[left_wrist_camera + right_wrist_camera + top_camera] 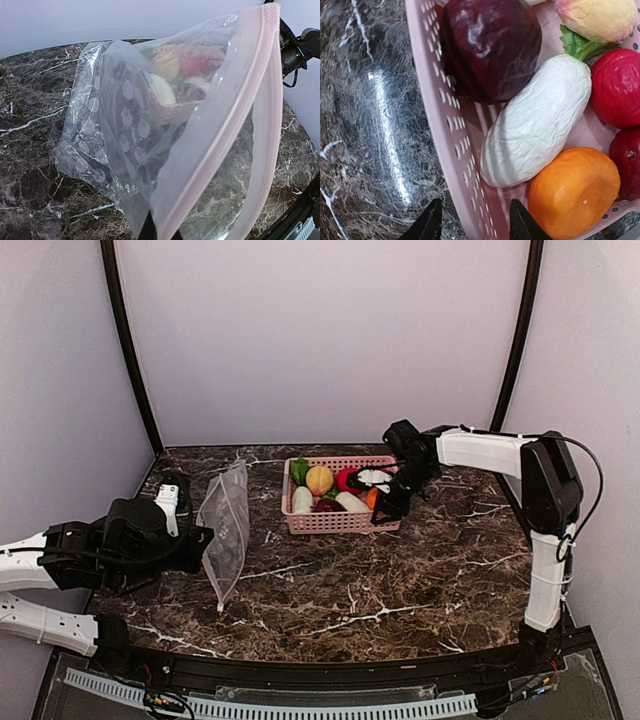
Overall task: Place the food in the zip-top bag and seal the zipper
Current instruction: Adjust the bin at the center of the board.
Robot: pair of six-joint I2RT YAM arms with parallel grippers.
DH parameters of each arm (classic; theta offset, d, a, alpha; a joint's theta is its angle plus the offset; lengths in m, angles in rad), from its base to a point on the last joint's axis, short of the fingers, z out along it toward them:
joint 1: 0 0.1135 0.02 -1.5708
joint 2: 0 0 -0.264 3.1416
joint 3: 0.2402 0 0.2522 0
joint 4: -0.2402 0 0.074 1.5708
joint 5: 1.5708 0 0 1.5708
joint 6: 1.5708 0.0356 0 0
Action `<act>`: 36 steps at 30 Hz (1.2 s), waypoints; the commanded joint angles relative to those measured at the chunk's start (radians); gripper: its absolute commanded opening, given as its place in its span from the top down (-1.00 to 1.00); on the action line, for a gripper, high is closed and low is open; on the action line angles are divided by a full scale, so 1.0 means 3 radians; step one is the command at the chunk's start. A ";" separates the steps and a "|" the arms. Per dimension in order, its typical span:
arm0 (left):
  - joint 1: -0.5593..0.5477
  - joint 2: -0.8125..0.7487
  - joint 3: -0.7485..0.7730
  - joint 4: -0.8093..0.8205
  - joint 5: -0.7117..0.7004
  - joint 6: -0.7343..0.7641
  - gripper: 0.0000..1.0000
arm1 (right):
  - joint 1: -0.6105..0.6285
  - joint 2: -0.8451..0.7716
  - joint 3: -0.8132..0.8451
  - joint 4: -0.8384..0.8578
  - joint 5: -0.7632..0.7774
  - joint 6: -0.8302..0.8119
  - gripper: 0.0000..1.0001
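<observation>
My left gripper (203,540) is shut on the mouth edge of the clear zip-top bag (226,525), holding it upright above the table. In the left wrist view the bag (125,130) hangs open with its pale pink zipper (225,135) running up from my gripper (164,233). The food lies in a pink mesh basket (340,525). My right gripper (385,508) is open over the basket's near right corner. In the right wrist view the gripper (472,225) straddles the basket wall (455,125), beside a white radish (540,120), an orange (572,192), a dark purple piece (490,45) and a red ball (617,87).
A yellow-peach ball (319,479), a second white radish (302,499) and a green leafy piece (299,469) also lie in the basket. Dark marble table (400,580) with a raised black front edge. Curved black frame posts stand at both back corners.
</observation>
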 commanded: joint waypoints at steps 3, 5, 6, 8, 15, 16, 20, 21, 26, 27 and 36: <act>0.0010 0.0028 -0.0071 0.0075 0.0050 -0.0012 0.99 | 0.0011 -0.0148 -0.0223 0.0016 0.0067 0.0173 0.39; 0.0010 0.0056 -0.0077 0.0103 0.0053 -0.0006 0.99 | 0.0009 -0.0248 -0.0405 0.0055 0.0106 0.0224 0.56; 0.0010 0.0069 -0.0078 0.0129 0.0057 -0.0003 0.99 | 0.0011 -0.0302 -0.0501 0.0090 0.0133 0.0254 0.65; 0.0013 0.0109 -0.0078 0.0167 0.0075 0.0010 0.99 | -0.0001 -0.0410 -0.0683 0.0153 0.0188 0.0322 0.82; 0.0015 0.0357 0.0003 0.0290 0.0178 0.0068 0.99 | -0.0152 -0.0753 -0.1140 0.0161 0.0239 0.0849 0.99; 0.0015 0.0399 0.0013 0.0294 0.0188 0.0076 0.99 | -0.0145 -0.0819 -0.1196 0.0095 0.0129 0.0858 0.94; 0.0015 0.0490 0.0088 0.0309 0.0218 0.0109 0.99 | 0.0061 -0.1021 -0.1352 -0.0325 -0.0633 0.0684 0.53; 0.0017 0.0498 0.0094 0.0313 0.0212 0.0114 0.99 | 0.0162 -0.1034 -0.1345 -0.0468 -0.0757 0.0620 0.46; 0.0027 0.0568 0.0175 0.0306 0.0185 0.0175 0.98 | 0.0321 -0.1093 -0.1021 -0.0871 -0.0969 0.0559 0.36; 0.0029 0.0578 0.0192 0.0286 0.0184 0.0185 0.98 | 0.0253 -0.1112 -0.0919 -0.0874 -0.0916 0.0588 0.35; 0.0035 0.0803 0.0403 0.0156 0.0310 0.0261 0.98 | -0.0545 -0.0948 -0.0369 -0.0030 0.0342 0.1274 0.08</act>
